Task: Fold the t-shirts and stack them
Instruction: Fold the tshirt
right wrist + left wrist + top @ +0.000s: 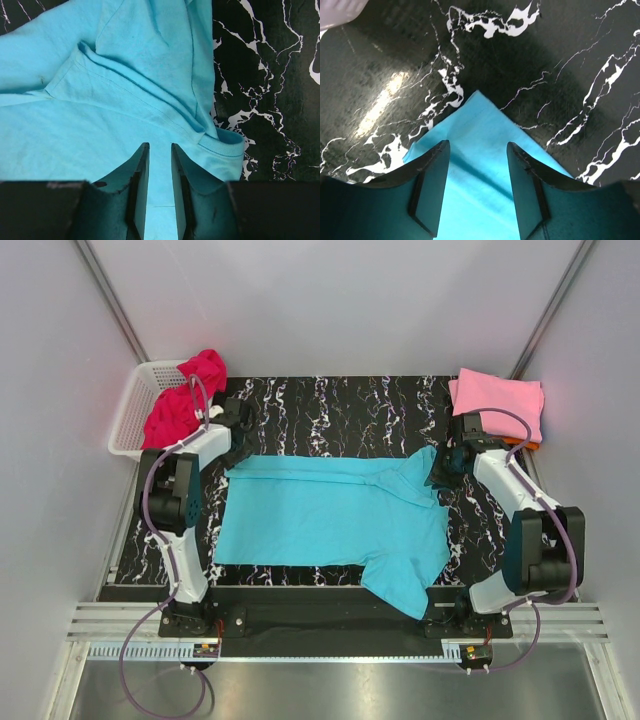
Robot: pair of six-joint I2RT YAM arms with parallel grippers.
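A turquoise t-shirt (330,520) lies spread flat across the black marbled table (330,405), one sleeve hanging toward the near edge. My left gripper (238,455) hovers over its far left corner (480,120); in the left wrist view this gripper (478,145) is open, jaws wide on either side of the cloth. My right gripper (440,472) sits at the far right by the ribbed collar (222,147). In the right wrist view the gripper (160,146) has its jaws a narrow gap apart, with shirt cloth (100,115) showing between them.
A folded pink t-shirt (497,400) rests at the back right, with an orange one (533,445) peeking out beneath it. A magenta-red t-shirt (185,400) is bunched in the white lattice basket (135,410) at the back left. Grey walls close in the sides.
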